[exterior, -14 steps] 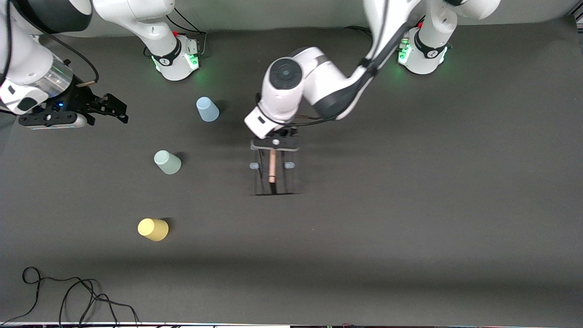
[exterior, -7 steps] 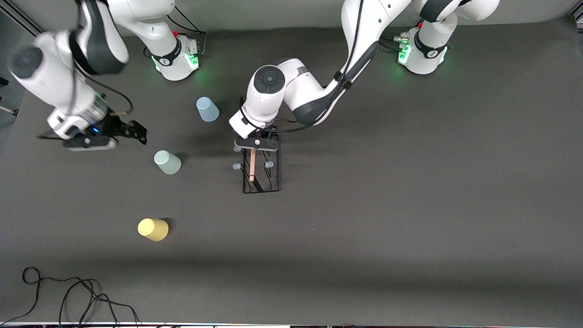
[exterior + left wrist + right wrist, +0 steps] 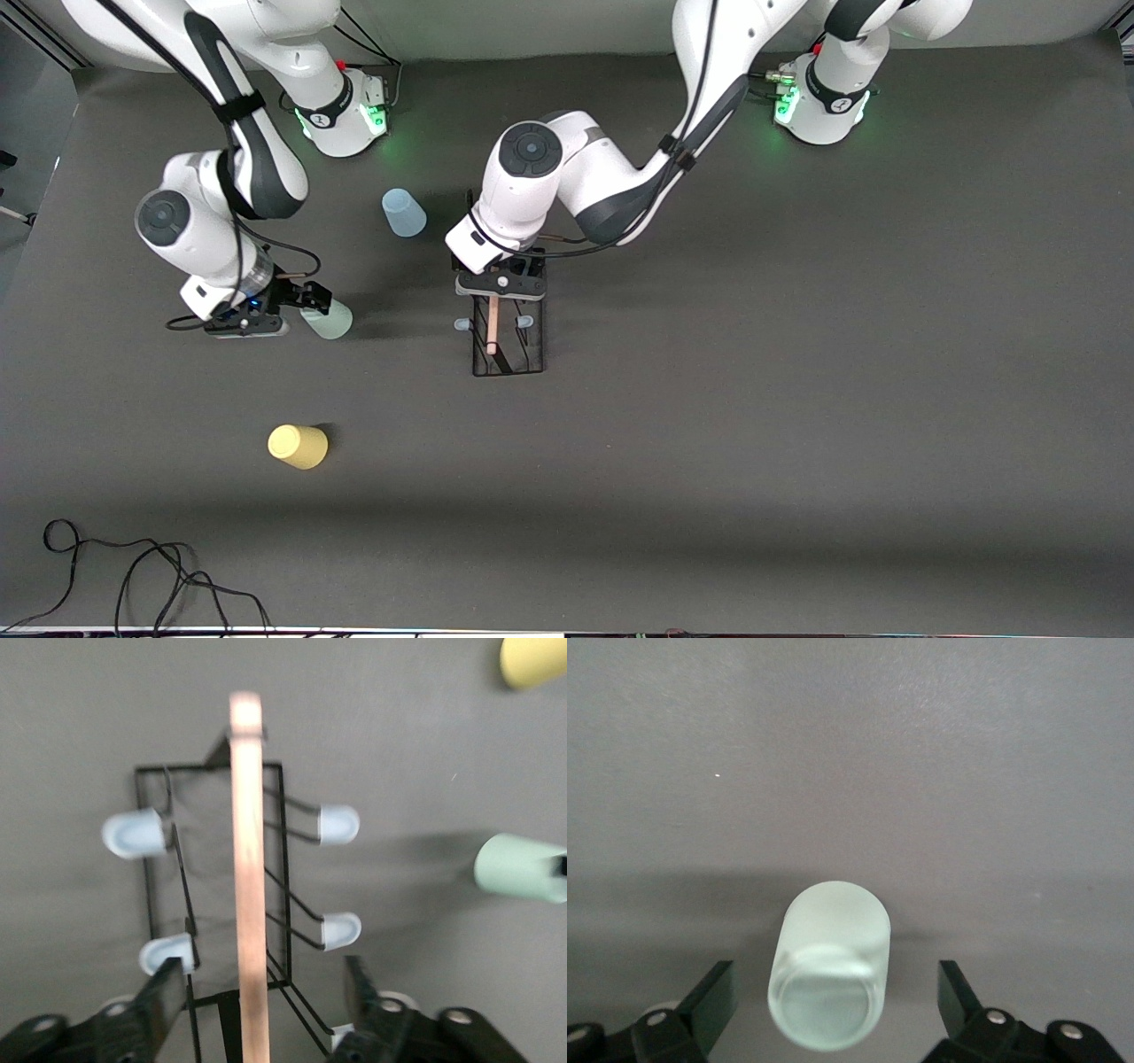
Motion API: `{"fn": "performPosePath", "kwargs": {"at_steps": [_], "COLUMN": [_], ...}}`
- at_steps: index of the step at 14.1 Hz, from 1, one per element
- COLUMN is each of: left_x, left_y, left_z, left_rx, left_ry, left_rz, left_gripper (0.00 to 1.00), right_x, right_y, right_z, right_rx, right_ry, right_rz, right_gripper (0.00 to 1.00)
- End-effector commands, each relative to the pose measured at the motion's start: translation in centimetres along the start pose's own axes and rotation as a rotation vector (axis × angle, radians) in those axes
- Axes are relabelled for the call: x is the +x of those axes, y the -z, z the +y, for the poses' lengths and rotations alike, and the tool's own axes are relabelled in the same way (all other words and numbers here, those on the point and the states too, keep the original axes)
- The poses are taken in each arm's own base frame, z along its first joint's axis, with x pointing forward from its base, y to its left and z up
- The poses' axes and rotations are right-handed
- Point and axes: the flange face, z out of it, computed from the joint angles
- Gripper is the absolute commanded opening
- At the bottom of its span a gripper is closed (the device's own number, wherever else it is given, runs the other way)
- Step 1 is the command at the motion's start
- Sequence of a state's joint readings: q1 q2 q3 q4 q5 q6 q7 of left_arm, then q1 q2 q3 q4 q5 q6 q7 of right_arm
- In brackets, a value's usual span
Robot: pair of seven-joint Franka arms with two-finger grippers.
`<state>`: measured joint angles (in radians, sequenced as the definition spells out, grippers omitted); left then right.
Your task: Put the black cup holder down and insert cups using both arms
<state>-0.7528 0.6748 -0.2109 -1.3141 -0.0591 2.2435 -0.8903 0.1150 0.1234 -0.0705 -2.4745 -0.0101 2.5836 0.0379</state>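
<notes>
Lengthwise, black cup holder (image 3: 507, 337) runs toward camera — left tool (image 3: 500, 285) open astride; right tool (image 3: 306, 301) open around green cup (image 3: 328, 319).

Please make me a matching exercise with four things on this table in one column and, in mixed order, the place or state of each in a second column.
1. pale green cup
2. yellow cup
3. light blue cup
4. black cup holder

a. nearest to the front camera
b. under the open left gripper
c. between the fingers of the open right gripper
d. nearest to the arm bases

Pairs: 1-c, 2-a, 3-d, 4-b
</notes>
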Motion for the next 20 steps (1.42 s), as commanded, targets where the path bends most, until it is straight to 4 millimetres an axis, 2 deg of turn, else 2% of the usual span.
{"fn": "performPosePath", "kwargs": {"at_steps": [1, 2, 3, 4, 5, 6, 7, 9, 12, 14, 15, 16, 18, 20], "left_x": [2.7, 3.6, 4.8, 6.0, 7.2, 8.5, 10.2, 12.4, 15.4, 15.9, 16.4, 16.5, 15.7, 14.3], "left_y": [9.6, 12.4, 14.8, 16.9, 18.6, 20.1, 21.9, 25.1, 29.4, 31.0, 32.4, 33.5, 34.3, 35.4], "left_z": [-2.9, -4.7, -7.0, -9.6, -12.2, -14.8, -18.2, -24.4, -33.0, -37.5, -40.3, -42.0, -44.9, -46.7], "left_rx": [0.06, 0.099, 0.159, 0.246, 0.306, 0.322, 0.338, 0.368, 0.379, 0.378, 0.373, 0.367, 0.359, 0.367], "left_ry": [0.044, 0.059, 0.06, 0.045, 0.038, 0.048, 0.044, -0.013, 0.012, -0.042, -0.043, -0.056, -0.049, -0.027], "left_rz": [0.024, 0.014, 0.018, 0.04, 0.062, 0.077, 0.073, 0.022, 0.009, -0.061, -0.059, -0.062, -0.056, 0.018], "left_gripper": [1.0, 1.0, 1.0, 1.0, 1.0, 1.0, 1.0, 1.0, 1.0, 1.0, 1.0, 1.0, 1.0, 1.0], "right_x": [-0.8, -0.8, -1.0, -1.1, -1.1, -1.1, -0.8, 0.6, 3.9, 5.8, 5.9, 5.6, 4.0, 2.9], "right_y": [-2.9, -3.2, -3.8, -4.0, -4.0, -3.3, -2.0, 2.8, 13.1, 20.3, 23.2, 25.4, 28.5, 29.1], "right_z": [-0.3, -0.3, -0.1, -0.2, -0.3, -0.3, -0.3, -0.4, -0.4, -0.3, -0.3, -0.4, -3.3, -7.4], "right_rx": [-0.007, -0.007, -0.009, -0.009, -0.009, -0.009, -0.007, -0.001, -0.001, -0.001, -0.004, -0.004, 0.014, 0.028], "right_ry": [0.013, 0.013, 0.01, 0.01, 0.007, -0.001, -0.003, -0.005, -0.017, -0.033, -0.072, -0.114, -0.227, -0.374], "right_rz": [0.006, -0.002, -0.016, -0.026, -0.037, -0.048, -0.057, -0.062, -0.11, -0.141, -0.146, -0.15, -0.13, -0.138], "right_gripper": [1.0, 1.0, 0.87, 0.6, 0.38, 0.26, 0.23, 0.22, 0.22, 0.23, 0.23, 0.22, 0.23, 0.23]}}
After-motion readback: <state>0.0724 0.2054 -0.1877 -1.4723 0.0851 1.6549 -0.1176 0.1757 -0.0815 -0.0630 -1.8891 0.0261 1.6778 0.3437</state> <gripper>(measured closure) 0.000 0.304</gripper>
